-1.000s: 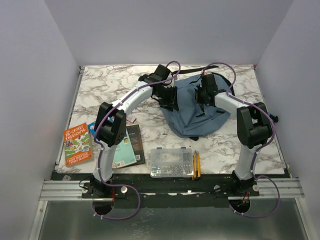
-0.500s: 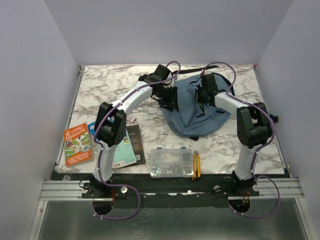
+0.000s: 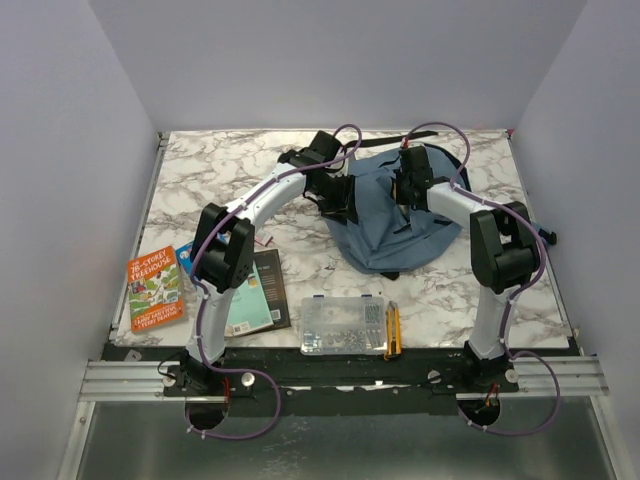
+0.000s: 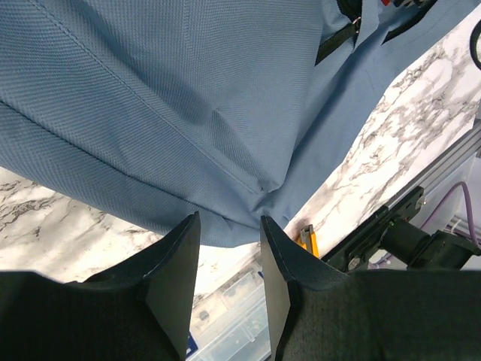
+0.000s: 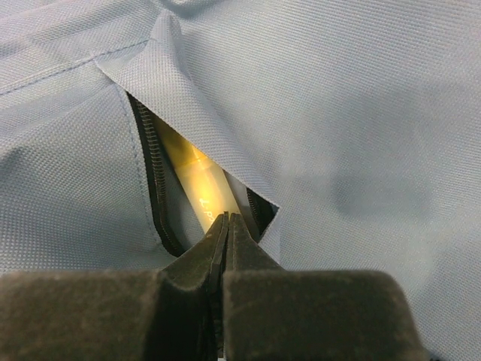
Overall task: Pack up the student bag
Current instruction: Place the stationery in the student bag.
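Since a moment ago only the right arm has shifted a little to the left; the other things lie as before. The large blue-grey fabric student bag (image 3: 385, 225) lies at the far middle of the white marbled surface (image 3: 220, 170), between both arms. The right tool (image 5: 227, 218) is closed, its tips together at the edge of an open zip slit in the bag, where a long yellow object (image 5: 197, 177) shows inside. The left tool (image 4: 230, 219) has its jaws partly apart, with the tips just at the bag's hem; whether they touch it I cannot tell. Near the arm bases lie a clear plastic box (image 3: 342, 325) and an orange paperback book (image 3: 155, 288).
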`<state>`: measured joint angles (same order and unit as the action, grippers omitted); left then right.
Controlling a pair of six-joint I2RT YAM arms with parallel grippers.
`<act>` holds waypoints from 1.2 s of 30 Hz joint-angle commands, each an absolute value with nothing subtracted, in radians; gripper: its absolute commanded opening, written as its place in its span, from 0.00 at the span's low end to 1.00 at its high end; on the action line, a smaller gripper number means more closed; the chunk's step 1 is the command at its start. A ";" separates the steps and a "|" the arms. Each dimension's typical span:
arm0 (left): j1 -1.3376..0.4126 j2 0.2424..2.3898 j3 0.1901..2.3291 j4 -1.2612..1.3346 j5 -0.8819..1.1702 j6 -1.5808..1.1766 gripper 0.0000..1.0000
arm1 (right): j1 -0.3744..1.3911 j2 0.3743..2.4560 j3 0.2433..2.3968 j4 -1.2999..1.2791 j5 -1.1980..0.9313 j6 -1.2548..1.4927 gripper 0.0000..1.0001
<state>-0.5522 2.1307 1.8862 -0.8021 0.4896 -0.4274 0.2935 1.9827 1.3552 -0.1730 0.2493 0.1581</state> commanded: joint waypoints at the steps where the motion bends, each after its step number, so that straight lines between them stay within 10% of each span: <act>1: -0.561 2.154 1.896 -0.797 0.523 -0.430 0.40 | 0.289 2.034 1.367 -0.230 0.140 0.173 0.01; 11: -0.561 2.149 1.898 -0.796 0.530 -0.430 0.40 | 0.263 2.037 1.369 -0.232 -0.319 0.312 0.01; 24: -0.564 2.122 1.896 -0.795 0.538 -0.429 0.40 | 0.255 1.911 1.415 -0.259 -0.036 0.245 0.13; 36: -0.567 2.115 1.890 -0.793 0.529 -0.426 0.41 | 0.256 1.986 1.411 -0.270 0.118 0.225 0.02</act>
<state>-0.5587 2.1445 1.8862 -0.8021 0.5110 -0.4282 0.2596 1.9575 1.4059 -0.2356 -0.0093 0.2539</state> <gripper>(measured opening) 0.404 0.039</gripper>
